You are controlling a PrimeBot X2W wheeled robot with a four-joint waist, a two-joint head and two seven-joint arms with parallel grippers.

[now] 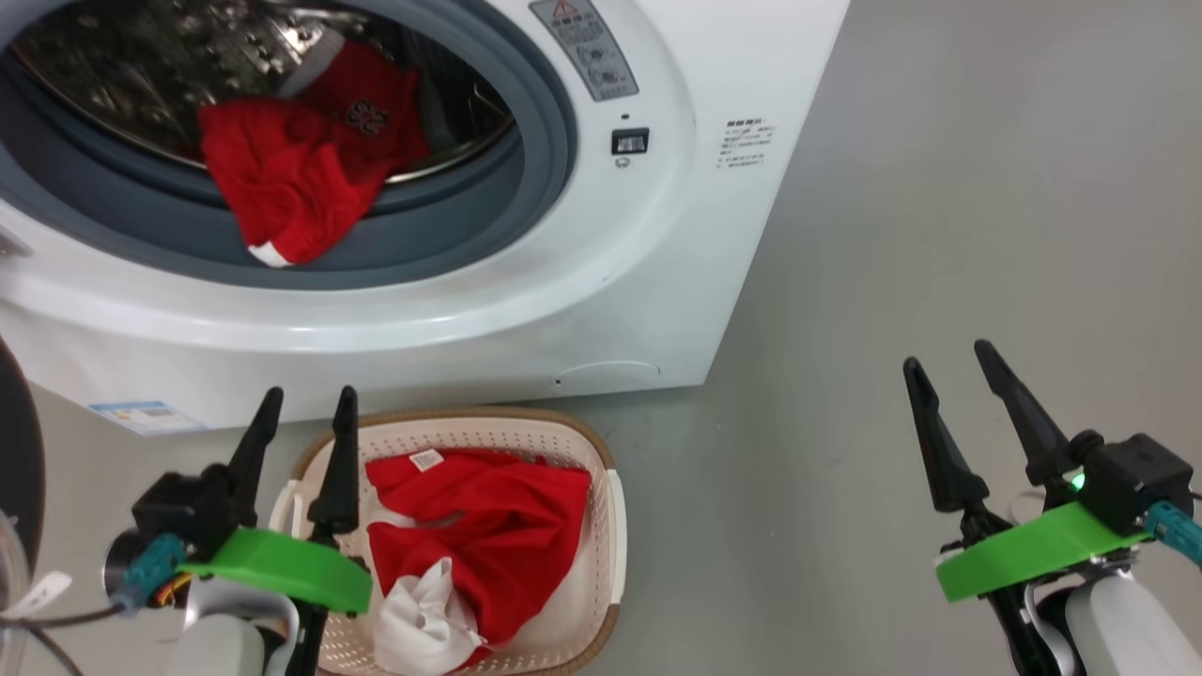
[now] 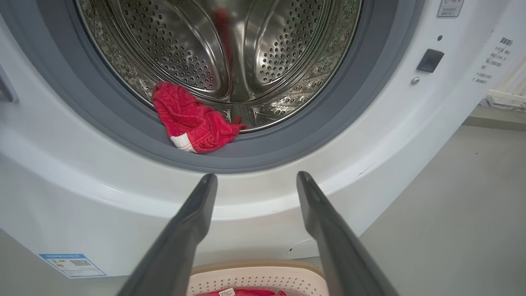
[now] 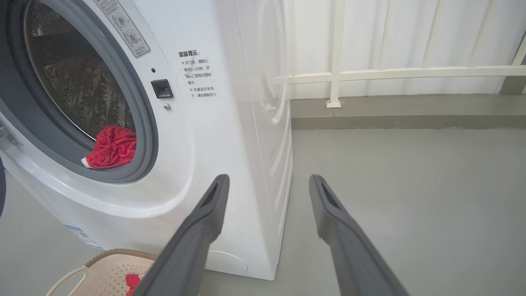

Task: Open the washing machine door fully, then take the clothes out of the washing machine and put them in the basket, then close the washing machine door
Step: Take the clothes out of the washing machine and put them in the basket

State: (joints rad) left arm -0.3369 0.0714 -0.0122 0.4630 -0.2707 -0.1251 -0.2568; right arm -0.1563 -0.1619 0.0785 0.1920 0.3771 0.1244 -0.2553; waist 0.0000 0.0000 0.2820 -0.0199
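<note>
The washing machine (image 1: 601, 282) stands with its round opening uncovered. A dark curved strip of the washing machine door (image 1: 14, 451) shows at the far left. One of the red clothes (image 1: 291, 178) lies in the steel drum and hangs over the grey seal (image 2: 193, 123) (image 3: 113, 148). On the floor in front, the basket (image 1: 601, 563) holds another red garment (image 1: 488, 535) with a white part. My left gripper (image 1: 310, 404) (image 2: 257, 176) is open and empty over the basket's left rim. Far to the right, my right gripper (image 1: 947, 361) (image 3: 269, 179) is open and empty above the floor.
Grey floor (image 1: 939, 188) stretches free to the right of the washer. A white railing and wall (image 3: 390, 74) stand behind it, with a low kerb along the base. A blue label sticker (image 1: 141, 415) marks the washer's lower left front.
</note>
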